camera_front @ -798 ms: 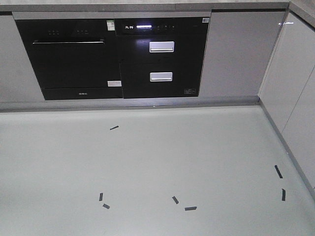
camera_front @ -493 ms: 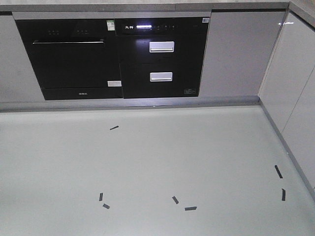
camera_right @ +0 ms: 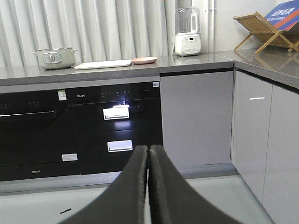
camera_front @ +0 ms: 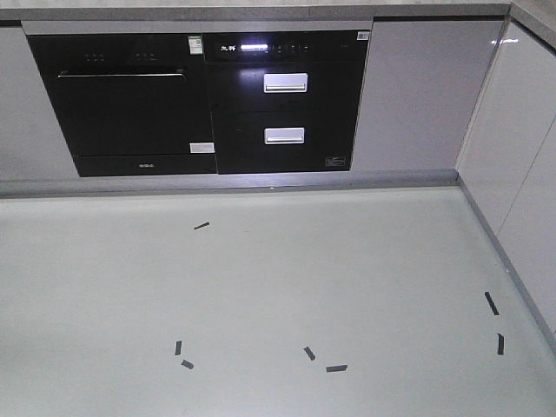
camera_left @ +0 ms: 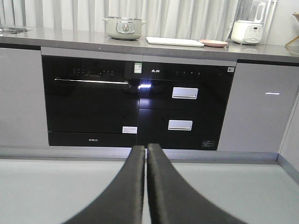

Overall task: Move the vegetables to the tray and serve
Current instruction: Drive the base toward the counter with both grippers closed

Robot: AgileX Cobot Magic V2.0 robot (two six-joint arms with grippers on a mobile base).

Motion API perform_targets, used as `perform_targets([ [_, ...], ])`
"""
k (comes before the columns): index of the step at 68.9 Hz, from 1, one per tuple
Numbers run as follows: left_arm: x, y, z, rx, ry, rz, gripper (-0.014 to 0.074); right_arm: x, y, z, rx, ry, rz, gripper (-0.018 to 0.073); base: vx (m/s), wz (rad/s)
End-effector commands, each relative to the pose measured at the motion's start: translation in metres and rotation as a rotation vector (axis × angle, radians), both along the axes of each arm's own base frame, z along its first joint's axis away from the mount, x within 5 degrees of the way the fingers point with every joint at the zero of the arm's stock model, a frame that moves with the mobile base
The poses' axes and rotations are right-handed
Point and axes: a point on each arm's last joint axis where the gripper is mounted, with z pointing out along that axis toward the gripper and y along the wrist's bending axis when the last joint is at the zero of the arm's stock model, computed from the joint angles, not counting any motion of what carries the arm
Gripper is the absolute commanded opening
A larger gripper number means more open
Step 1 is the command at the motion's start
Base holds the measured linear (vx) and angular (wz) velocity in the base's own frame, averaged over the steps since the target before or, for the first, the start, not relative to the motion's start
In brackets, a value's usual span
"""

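Two pincers are on record, and both are closed. The left pincer shows two smooth black fingers, curved and tapering, pressed together along a thin seam with nothing between them. The right pincer stands the same, its matt black fingers meeting tip to tip and holding nothing. Both hang above the floor, well apart from the desk.

The tray lies flat on the grey, stone-look desk. It is a thin cream rectangular slab with rounded corners, seen nearly edge-on. Just beside its right end sits a round pink plate, shallow and smooth. From this low angle, what lies on tray or plate cannot be told. Left of the tray stands a pale lidded pot with side handles. Right of the plate is a white blender with a clear jug. The right wrist view adds a slatted bamboo rack on the side run of the desk.

Under the desk is a glossy black oven with a slim bar handle. Next to it is a black drawer unit with two brushed silver rectangular handles. Glossy grey cabinet doors adjoin it on the right.

The floor is pale, even and matt, marked with short strips of black tape. Pleated pale curtains hang behind the desk.
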Motion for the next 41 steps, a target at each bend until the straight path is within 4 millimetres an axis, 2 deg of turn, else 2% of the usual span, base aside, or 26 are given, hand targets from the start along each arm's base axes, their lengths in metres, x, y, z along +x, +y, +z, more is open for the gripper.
perform_targets([
  [1, 0.0000, -0.0005, -0.0010, -0.014, -0.063, -0.005, -0.0006, -0.0004, 0.0003, 0.0021, -0.022, -0.065, -0.001, -0.0003, 0.00, 0.00],
  [41, 0.0000, -0.0005, -0.0010, -0.014, -0.063, -0.005, -0.0006, -0.0004, 0.0003, 0.0021, -0.022, -0.065, -0.001, -0.0003, 0.02, 0.01],
])
